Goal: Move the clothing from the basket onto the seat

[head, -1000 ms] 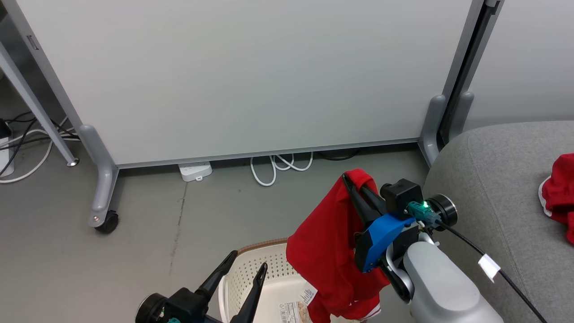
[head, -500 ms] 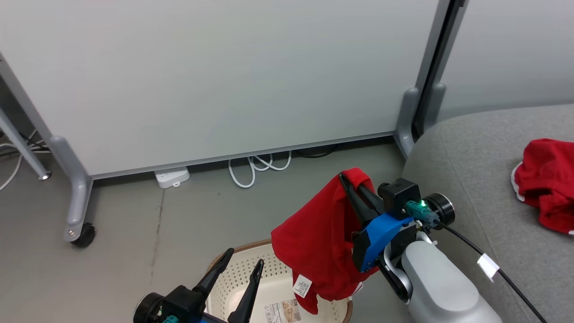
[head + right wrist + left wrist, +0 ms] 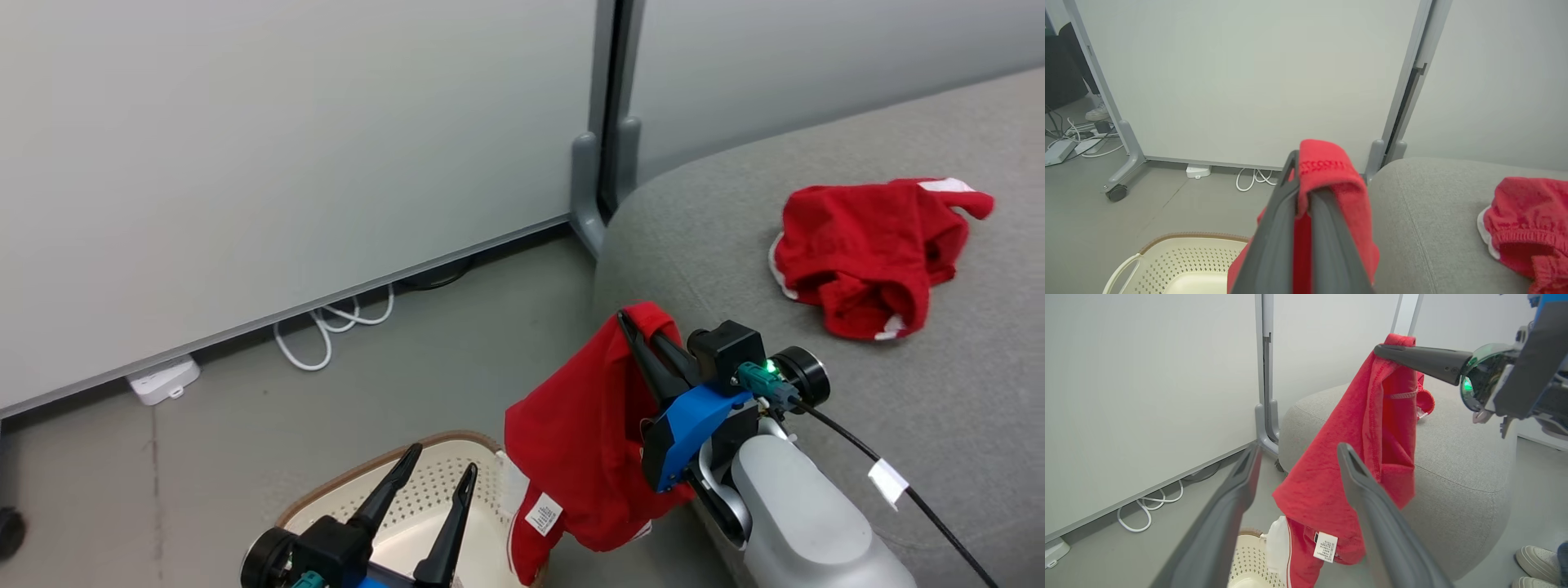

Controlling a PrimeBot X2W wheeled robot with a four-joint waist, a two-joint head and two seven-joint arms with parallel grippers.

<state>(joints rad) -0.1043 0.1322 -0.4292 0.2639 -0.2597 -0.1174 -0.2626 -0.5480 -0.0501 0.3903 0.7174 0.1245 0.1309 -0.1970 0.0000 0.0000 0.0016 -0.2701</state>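
Left claw (image 3: 443, 457): two long dark fingers, pointy at the ends, spread wide apart with nothing between them.
Basket (image 3: 1167, 265): cream plastic full of little holes, with rounded corners and a brown woven-look rim. It sits on the floor just beside the seat.
Right claw (image 3: 629, 320): its fingers are pressed together, pinching the top fold of a red cloth.
Hanging red cloth (image 3: 571, 433): soft and wrinkly, drooping from the right claw in a floppy triangle. Its low end is near the basket's rim and has a small white tag (image 3: 543, 514) on it.
Seat (image 3: 939, 408): big, grey, fuzzy fabric with a rounded edge.
Second red cloth (image 3: 865, 245): lies crumpled in a heap on the seat, with white trim at its edges.
Floor (image 3: 245, 433): smooth and grey.
Cable (image 3: 326, 335): white and looped, lying on the floor.
Panel (image 3: 245, 163): flat, pale and smooth, standing behind the cable, with a grey metal post (image 3: 602, 82) at its side.
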